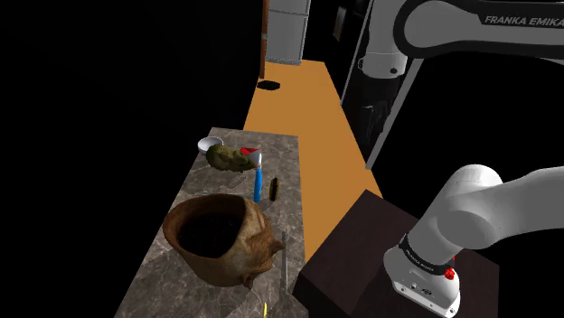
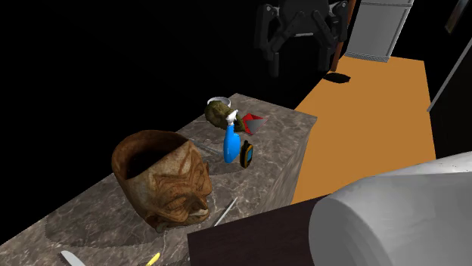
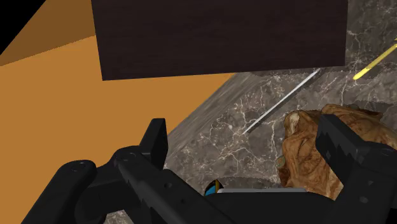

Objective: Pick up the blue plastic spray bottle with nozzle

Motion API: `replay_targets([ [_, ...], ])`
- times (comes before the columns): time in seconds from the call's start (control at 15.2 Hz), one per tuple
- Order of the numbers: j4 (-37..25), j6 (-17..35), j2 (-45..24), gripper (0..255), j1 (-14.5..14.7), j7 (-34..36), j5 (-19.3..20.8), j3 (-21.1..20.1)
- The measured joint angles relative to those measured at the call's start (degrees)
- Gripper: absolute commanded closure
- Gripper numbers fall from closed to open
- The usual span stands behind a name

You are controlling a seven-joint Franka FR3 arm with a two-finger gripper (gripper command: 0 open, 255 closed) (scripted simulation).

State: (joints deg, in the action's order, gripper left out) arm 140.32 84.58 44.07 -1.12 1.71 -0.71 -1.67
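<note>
The blue spray bottle (image 1: 257, 187) with a white nozzle stands upright on the marble table (image 1: 289, 149), near its middle. In the second exterior view the bottle (image 2: 231, 145) is beside a small dark object (image 2: 246, 154). My black gripper (image 2: 302, 60) hangs high above the table's far end, well away from the bottle, its fingers apart. In the wrist view the gripper (image 3: 245, 124) is open over the marble with nothing between the fingers (image 3: 156, 137). A blue sliver (image 3: 210, 188) peeks out by the hand; I cannot tell what it is.
A big brown face-shaped pot (image 1: 221, 237) fills the near part of the table. Behind the bottle lie an olive lump (image 1: 228, 159), a red piece (image 1: 249, 150) and a white bowl (image 1: 210, 144). A thin rod (image 1: 282, 257) lies near the dark stand (image 1: 357, 248). Orange floor (image 1: 312, 108) runs alongside.
</note>
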Motion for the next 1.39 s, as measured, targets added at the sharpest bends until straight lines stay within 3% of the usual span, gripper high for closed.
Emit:
replay_targets([
  [0.4, -0.83, 5.99, -8.08, 0, -0.93, 3.84, -1.88, -0.84],
  [0.86, -4.60, 16.09, -23.75, 0, -1.69, 11.24, -5.42, -2.77],
  [1.39, -14.89, 23.55, -43.22, 0, -2.70, 17.68, -7.91, -2.86],
])
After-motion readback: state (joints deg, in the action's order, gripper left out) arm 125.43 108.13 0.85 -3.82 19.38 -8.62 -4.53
